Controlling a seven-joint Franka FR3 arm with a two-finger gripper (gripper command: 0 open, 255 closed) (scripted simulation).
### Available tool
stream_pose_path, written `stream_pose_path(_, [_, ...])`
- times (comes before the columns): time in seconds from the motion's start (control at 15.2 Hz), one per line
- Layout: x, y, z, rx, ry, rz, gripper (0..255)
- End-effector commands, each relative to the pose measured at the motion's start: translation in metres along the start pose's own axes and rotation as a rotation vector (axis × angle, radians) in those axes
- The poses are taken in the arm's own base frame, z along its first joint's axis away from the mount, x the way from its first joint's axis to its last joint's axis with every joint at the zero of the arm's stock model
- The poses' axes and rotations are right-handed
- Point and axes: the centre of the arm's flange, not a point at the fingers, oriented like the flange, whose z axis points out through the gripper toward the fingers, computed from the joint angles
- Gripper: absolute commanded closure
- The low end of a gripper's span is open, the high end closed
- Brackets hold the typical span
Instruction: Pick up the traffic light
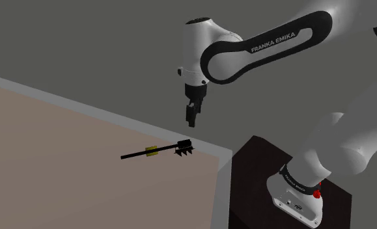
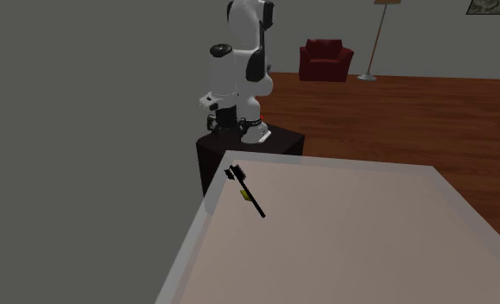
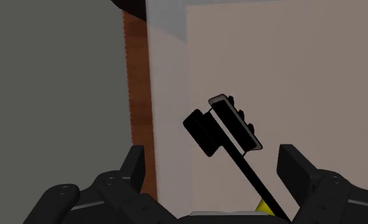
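The traffic light (image 1: 155,152) is a thin black pole with a yellow band and a black signal head, lying flat on the pale table (image 1: 76,188) near its corner by the stand. My gripper (image 1: 191,121) hangs a little above the head end, pointing down. Seen from the wrist, the signal head (image 3: 234,123) and its pole lie below and between my two black fingers (image 3: 135,167), which stand wide apart and touch nothing; the gripper (image 3: 214,167) is open. From the second exterior camera the traffic light (image 2: 246,193) lies slantwise near the table's (image 2: 351,242) far left corner.
The dark stand (image 1: 255,159) sits just past the table's corner, with a strip of wooden floor (image 3: 136,76) along the table's side. A red armchair (image 2: 325,59) and a floor lamp (image 2: 379,39) stand far back on the wooden floor (image 2: 412,112). A grey wall runs along the table.
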Motion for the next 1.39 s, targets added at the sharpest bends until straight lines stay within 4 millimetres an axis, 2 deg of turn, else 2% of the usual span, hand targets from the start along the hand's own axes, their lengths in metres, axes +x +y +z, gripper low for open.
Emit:
stream_pose_path(0.0, [0.02, -0.015, 0.014, -0.016, 0.006, -0.042, 0])
stream_pose_path(0.73, [0.121, -0.104, 0.078, -0.104, 0.029, -0.263, 0])
stream_pose_path(1.25, [0.13, -0.109, 0.12, -0.107, 0.03, -0.271, 0])
stream_pose_path(1.32, [0.13, -0.109, 0.12, -0.107, 0.03, -0.271, 0])
